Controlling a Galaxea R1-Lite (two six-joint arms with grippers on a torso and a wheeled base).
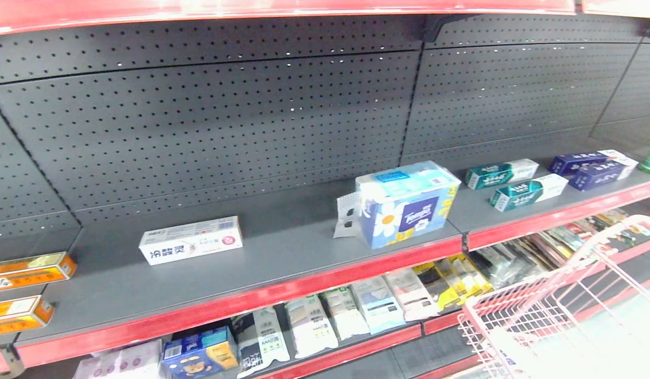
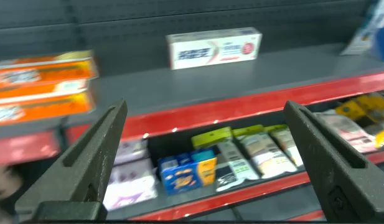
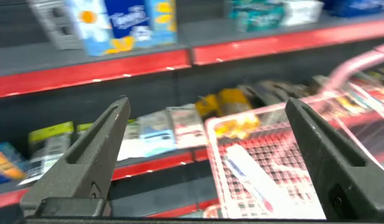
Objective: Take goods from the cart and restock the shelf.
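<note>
Two grippers, both with jaws spread wide and holding nothing: left gripper (image 2: 205, 107) facing the shelf's red lip, right gripper (image 3: 207, 104) facing the cart (image 3: 272, 121). Cart: pink wire basket, at 4 o'clock in the head view, holding a long white carton (image 3: 251, 177) with red and blue print. Shelf (image 1: 283, 237): grey deck, black pegboard back. On it, a white box (image 1: 190, 239) at 8 o'clock, a blue daisy-print tissue pack (image 1: 406, 202) at 3 o'clock, teal boxes (image 1: 528, 192) at 3 o'clock.
</note>
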